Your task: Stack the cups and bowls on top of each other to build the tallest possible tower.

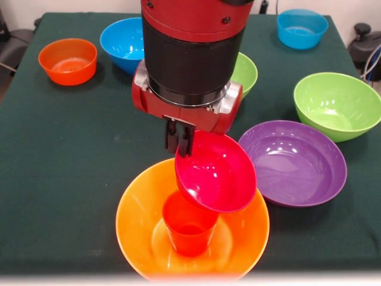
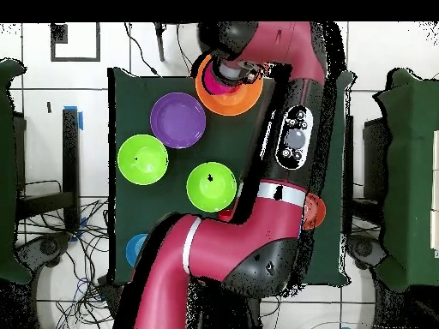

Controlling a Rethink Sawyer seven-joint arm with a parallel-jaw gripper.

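A: Where is the small crimson bowl point(image 1: 217, 174) sitting?

B: You're pinching its rim in the gripper point(image 1: 179, 140); it's tilting at the gripper's five o'clock, held above the orange cup point(image 1: 189, 224) inside the big orange bowl point(image 1: 134, 223).

Dark green tablecloth point(image 1: 71, 155), floor cables point(image 2: 86, 248)

You see glossy, smooth plastic in the small crimson bowl point(image 1: 217, 173) between the jaws, and in the orange cup point(image 1: 189, 225) and big orange bowl point(image 1: 137, 229) below them; the table's green cloth point(image 1: 65, 155) looks matt.
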